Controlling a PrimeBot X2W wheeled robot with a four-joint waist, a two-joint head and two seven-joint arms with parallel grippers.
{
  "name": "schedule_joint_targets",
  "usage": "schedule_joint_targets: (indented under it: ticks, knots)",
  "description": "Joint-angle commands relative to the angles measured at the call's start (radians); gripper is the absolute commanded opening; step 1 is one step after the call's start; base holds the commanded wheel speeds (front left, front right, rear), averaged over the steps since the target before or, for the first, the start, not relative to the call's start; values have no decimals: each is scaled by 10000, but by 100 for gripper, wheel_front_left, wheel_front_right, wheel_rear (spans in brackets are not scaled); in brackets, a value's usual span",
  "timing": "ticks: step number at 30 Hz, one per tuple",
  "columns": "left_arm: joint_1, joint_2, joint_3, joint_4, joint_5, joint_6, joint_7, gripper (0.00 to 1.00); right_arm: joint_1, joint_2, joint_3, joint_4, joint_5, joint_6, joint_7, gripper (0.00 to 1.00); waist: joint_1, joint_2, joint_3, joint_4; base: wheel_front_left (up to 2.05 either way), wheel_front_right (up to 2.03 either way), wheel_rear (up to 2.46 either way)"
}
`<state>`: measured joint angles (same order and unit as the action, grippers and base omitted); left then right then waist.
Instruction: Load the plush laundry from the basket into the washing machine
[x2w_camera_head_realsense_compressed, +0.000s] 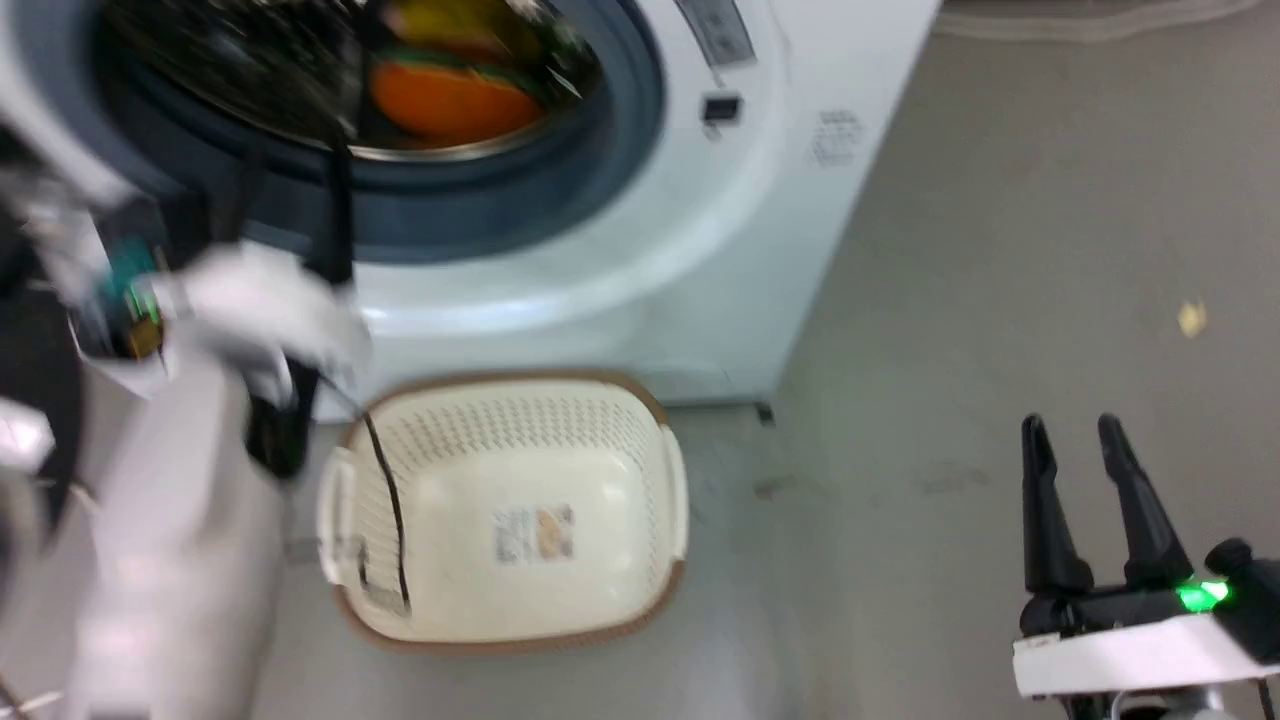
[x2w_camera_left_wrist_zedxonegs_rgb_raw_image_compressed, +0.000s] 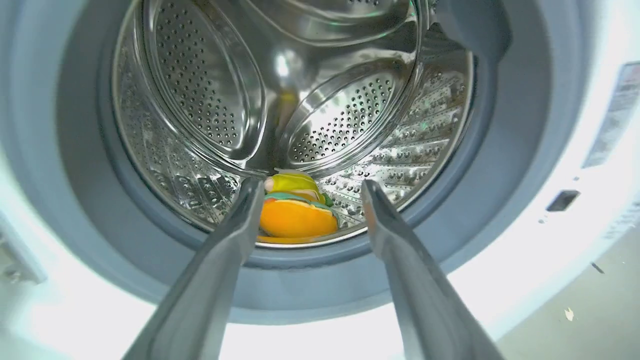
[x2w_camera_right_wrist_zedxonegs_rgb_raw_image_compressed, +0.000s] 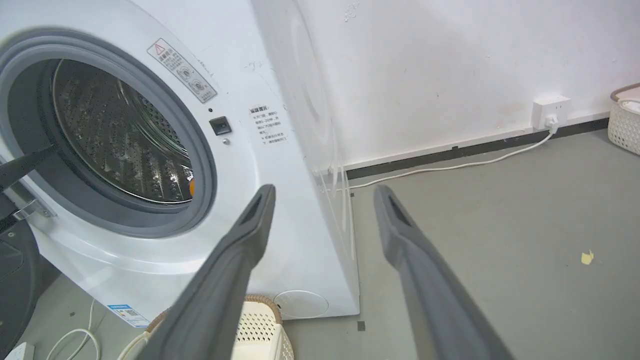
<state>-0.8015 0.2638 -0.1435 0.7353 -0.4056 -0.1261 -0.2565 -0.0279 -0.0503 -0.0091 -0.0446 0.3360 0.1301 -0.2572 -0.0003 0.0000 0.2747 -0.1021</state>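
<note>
The burger plush (x2w_camera_left_wrist_zedxonegs_rgb_raw_image_compressed: 295, 217) lies on the floor of the steel drum (x2w_camera_left_wrist_zedxonegs_rgb_raw_image_compressed: 200, 100) inside the white washing machine (x2w_camera_head_realsense_compressed: 640, 300), orange bun facing out. My left gripper (x2w_camera_left_wrist_zedxonegs_rgb_raw_image_compressed: 310, 187) is open in front of the door opening, fingers apart and empty, with the plush seen between them farther in. In the head view the plush (x2w_camera_head_realsense_compressed: 450, 95) shows in the drum and my left arm (x2w_camera_head_realsense_compressed: 200, 480) is blurred. The cream basket (x2w_camera_head_realsense_compressed: 510, 510) stands on the floor below the opening, holding nothing but its label sticker. My right gripper (x2w_camera_head_realsense_compressed: 1080, 435) is open and empty, off to the right.
The washer's dark door (x2w_camera_right_wrist_zedxonegs_rgb_raw_image_compressed: 15, 280) hangs open at the left. A white cable (x2w_camera_right_wrist_zedxonegs_rgb_raw_image_compressed: 450, 165) runs along the grey floor to a wall socket (x2w_camera_right_wrist_zedxonegs_rgb_raw_image_compressed: 550, 112). Another white basket (x2w_camera_right_wrist_zedxonegs_rgb_raw_image_compressed: 625, 120) stands by the wall. A yellow scrap (x2w_camera_head_realsense_compressed: 1190, 318) lies on the floor.
</note>
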Motion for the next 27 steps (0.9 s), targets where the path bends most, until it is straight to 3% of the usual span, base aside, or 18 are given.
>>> schedule_joint_targets:
  ticks: [1,5,11,13,21,27]
  knots:
    - [332,-10,38,-97,60,-7,-49,100,107,1,13,3,-61,6,-46,100,3,0,-946,778,0,0,0]
    - [3091,-212,185,-2267,321,413,-51,100,412,1,43,-114,-238,6,-46,100,3,0,-1633,1148,0,0,0]
    - [5338,-475,241,-3717,88,839,29,100,719,1,-36,-198,-343,6,-46,100,3,0,-2139,1497,0,0,0]
    - [6335,-567,129,-4632,272,1206,30,100,923,1,-25,-185,-404,6,-46,100,3,0,-2406,1666,0,0,0]
    - [8164,-911,-315,-5936,859,1894,-15,100,1477,1,68,119,-587,6,-46,100,3,0,-2899,1938,0,0,0]
    - [8624,-1046,-514,-6248,1083,2081,-30,100,1757,1,-51,365,-578,6,-46,100,3,0,-3015,2091,0,0,0]
